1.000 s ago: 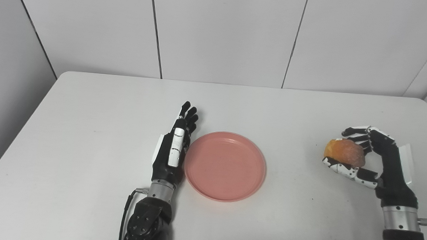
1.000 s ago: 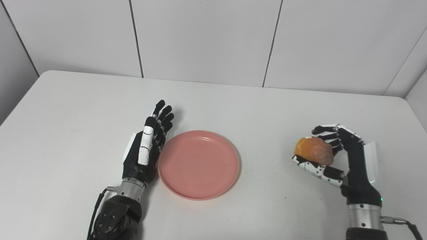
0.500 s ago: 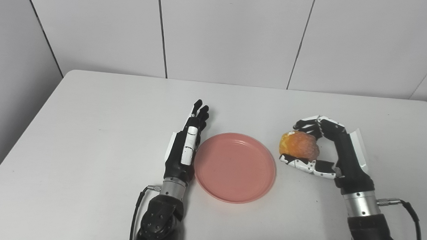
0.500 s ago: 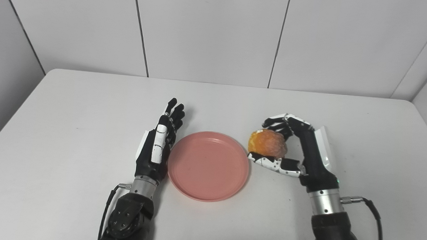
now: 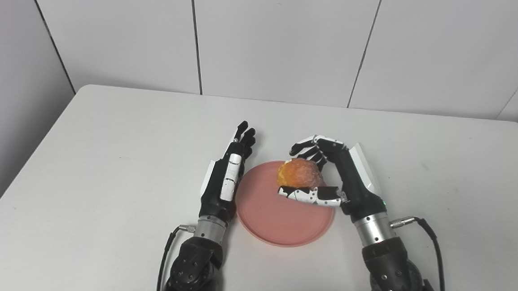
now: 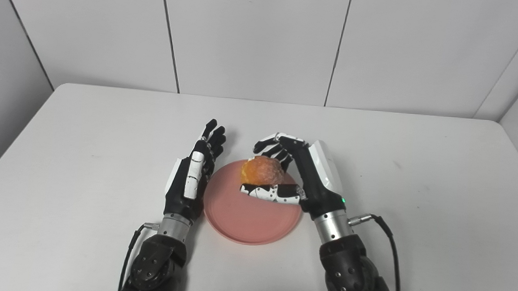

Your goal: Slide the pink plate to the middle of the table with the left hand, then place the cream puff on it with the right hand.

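A round pink plate (image 5: pixel 277 221) lies near the middle of the white table (image 5: pixel 105 154). My left hand (image 5: pixel 224 179) stands edge-on with straight fingers right against the plate's left rim, holding nothing. An orange-brown cream puff (image 5: pixel 298 173) hangs above the plate's far half, clear of its surface. My right hand (image 5: pixel 329 179) is shut on it, fingers curled around its far side and thumb along its near side. In the right eye view the cream puff (image 6: pixel 263 171) shows the same way over the plate (image 6: pixel 245 221).
White wall panels (image 5: pixel 274 38) rise behind the table's far edge. A cable (image 5: pixel 432 246) loops from my right wrist over the table. Bare table surface stretches to both sides of the hands.
My right hand has carried the cream puff leftward from the table's right side to above the plate. The left hand and plate have stayed put; the camera shifted slightly at first.
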Controlling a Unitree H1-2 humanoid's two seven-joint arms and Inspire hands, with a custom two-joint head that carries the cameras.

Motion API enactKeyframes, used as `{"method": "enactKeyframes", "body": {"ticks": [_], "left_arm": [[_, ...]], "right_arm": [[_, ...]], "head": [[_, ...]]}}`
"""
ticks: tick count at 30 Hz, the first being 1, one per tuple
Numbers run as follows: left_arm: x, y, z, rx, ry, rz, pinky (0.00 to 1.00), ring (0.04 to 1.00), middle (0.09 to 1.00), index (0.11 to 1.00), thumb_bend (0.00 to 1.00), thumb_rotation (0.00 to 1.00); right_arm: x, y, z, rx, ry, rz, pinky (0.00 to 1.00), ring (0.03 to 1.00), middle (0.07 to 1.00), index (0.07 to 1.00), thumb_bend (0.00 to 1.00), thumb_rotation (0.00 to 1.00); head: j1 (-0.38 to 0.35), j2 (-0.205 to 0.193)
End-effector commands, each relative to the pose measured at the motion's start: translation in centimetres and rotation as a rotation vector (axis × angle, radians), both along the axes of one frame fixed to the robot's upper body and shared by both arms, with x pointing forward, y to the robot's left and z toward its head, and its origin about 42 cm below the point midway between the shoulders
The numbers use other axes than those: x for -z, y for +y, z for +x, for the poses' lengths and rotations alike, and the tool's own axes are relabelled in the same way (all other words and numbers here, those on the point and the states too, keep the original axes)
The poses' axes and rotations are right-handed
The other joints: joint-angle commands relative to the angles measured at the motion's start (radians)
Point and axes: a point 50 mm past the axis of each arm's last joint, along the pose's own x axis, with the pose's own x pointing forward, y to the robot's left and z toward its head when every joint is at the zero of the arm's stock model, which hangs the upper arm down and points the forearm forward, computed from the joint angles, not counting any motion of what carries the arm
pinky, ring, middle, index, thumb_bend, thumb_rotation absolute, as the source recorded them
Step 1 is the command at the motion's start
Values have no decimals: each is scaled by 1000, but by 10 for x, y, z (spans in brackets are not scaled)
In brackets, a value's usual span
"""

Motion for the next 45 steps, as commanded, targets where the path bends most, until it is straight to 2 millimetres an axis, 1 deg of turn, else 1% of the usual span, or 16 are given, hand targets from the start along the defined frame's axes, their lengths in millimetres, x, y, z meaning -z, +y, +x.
{"method": "enactKeyframes", "body": {"ticks": [1, 12, 15, 16, 18, 25, 26, 27, 29, 30, 31, 33, 34, 36, 41, 45], "left_arm": [[43, 16, -24, -22, 131, 40, 973, 960, 955, 945, 612, 1000], [44, 16, -33, -16, 128, 33, 976, 957, 955, 946, 610, 998], [45, 17, -36, -12, 136, 29, 995, 964, 958, 950, 619, 1000], [45, 17, -37, -10, 139, 25, 998, 967, 961, 953, 625, 1000], [46, 17, -39, -9, 141, 18, 1000, 976, 967, 958, 632, 996], [48, 15, -46, -16, 154, 4, 1000, 977, 967, 960, 623, 1000], [48, 15, -46, -14, 156, 8, 1000, 983, 975, 968, 622, 1000], [49, 16, -46, -13, 159, 7, 1000, 989, 981, 974, 625, 1000], [49, 16, -46, -12, 163, 4, 1000, 992, 983, 976, 627, 1000], [49, 17, -45, -12, 163, 2, 1000, 991, 983, 978, 634, 1000], [50, 17, -43, -10, 161, 0, 1000, 989, 982, 977, 637, 1000], [51, 19, -41, -7, 157, -3, 1000, 985, 981, 975, 639, 1000], [52, 20, -40, -6, 158, -4, 1000, 986, 982, 975, 636, 1000], [52, 22, -39, -5, 158, -2, 1000, 995, 990, 981, 621, 1000], [51, 27, -36, -7, 151, 5, 1000, 1000, 995, 984, 616, 1000], [49, 31, -34, -14, 145, -3, 997, 989, 985, 975, 628, 1000]], "right_arm": [[-16, 9, 7, 1, -63, 3, 201, 268, 472, 486, 523, 0], [20, 21, 17, -10, 5, -99, 156, 212, 470, 486, 523, 0], [29, 20, 20, -12, -13, -157, 210, 271, 473, 485, 523, 0], [32, 20, 21, -11, -18, -168, 229, 293, 436, 497, 519, 0], [36, 19, 22, -10, -21, -182, 284, 354, 459, 534, 509, 0], [46, 14, 25, 4, -49, -223, 404, 417, 493, 526, 512, 0], [46, 14, 24, 6, -60, -226, 458, 433, 509, 505, 513, 0], [45, 13, 24, 4, -69, -222, 525, 544, 516, 488, 516, 0], [43, 11, 23, 5, -82, -217, 558, 610, 517, 481, 518, 0], [41, 10, 22, 9, -89, -218, 607, 684, 662, 491, 511, 78], [40, 10, 21, 13, -99, -221, 628, 718, 722, 495, 508, 107], [39, 10, 19, 15, -116, -221, 673, 785, 813, 718, 568, 145], [37, 10, 18, 15, -126, -217, 695, 808, 840, 762, 582, 179], [34, 10, 14, 17, -137, -208, 763, 863, 892, 819, 608, 311], [32, 8, 7, 8, -143, -184, 853, 922, 937, 864, 628, 427], [32, 6, 5, -6, -138, -140, 925, 978, 980, 921, 645, 563]], "head": [[-2, 2], [4, 13], [0, 18], [0, 18], [-3, 21], [-9, 21], [-9, 21], [-7, 21], [-5, 18], [-4, 22], [-3, 21], [-6, 17], [-10, 18], [-12, 19], [-7, 16], [-9, 19]]}}
